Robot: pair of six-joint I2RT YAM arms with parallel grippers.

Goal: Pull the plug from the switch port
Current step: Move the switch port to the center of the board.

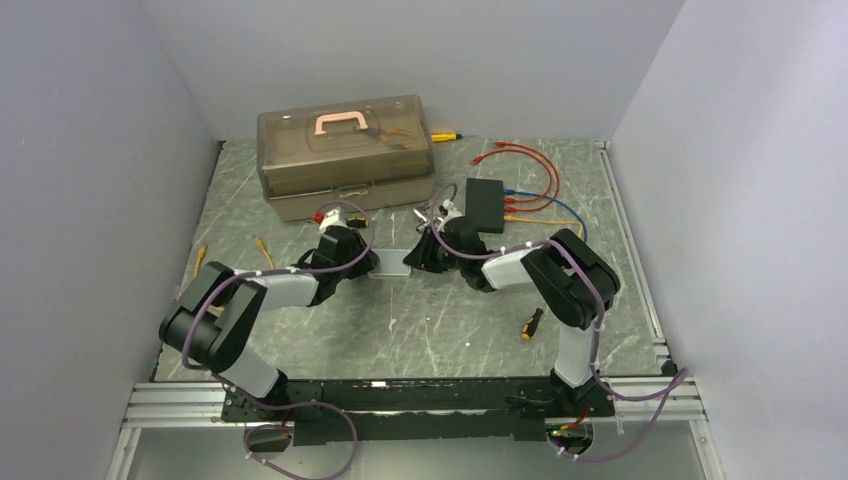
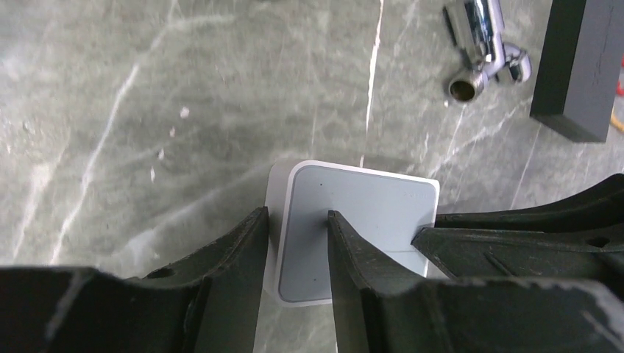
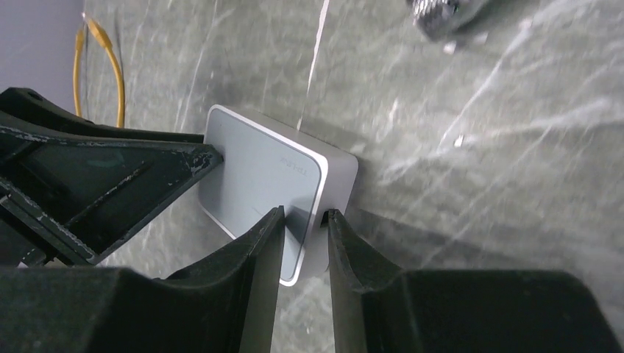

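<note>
The black switch (image 1: 487,203) lies at the back right of the mat, with red, orange and blue cables (image 1: 530,160) plugged along its right edge. One corner of it shows in the left wrist view (image 2: 581,66). Both grippers are away from it, at a silver-grey flat box (image 1: 391,268) mid-table. My left gripper (image 1: 368,262) (image 2: 296,215) is nearly closed over the box's (image 2: 368,206) left edge. My right gripper (image 1: 415,258) (image 3: 303,213) is nearly closed over the box's (image 3: 257,162) opposite edge. No plug is in either gripper.
A translucent brown toolbox (image 1: 345,155) stands at the back left. A chrome fitting (image 2: 482,44) lies between the box and the switch. A yellow-black screwdriver (image 1: 531,322) lies front right. Loose yellow cables (image 1: 262,250) lie to the left.
</note>
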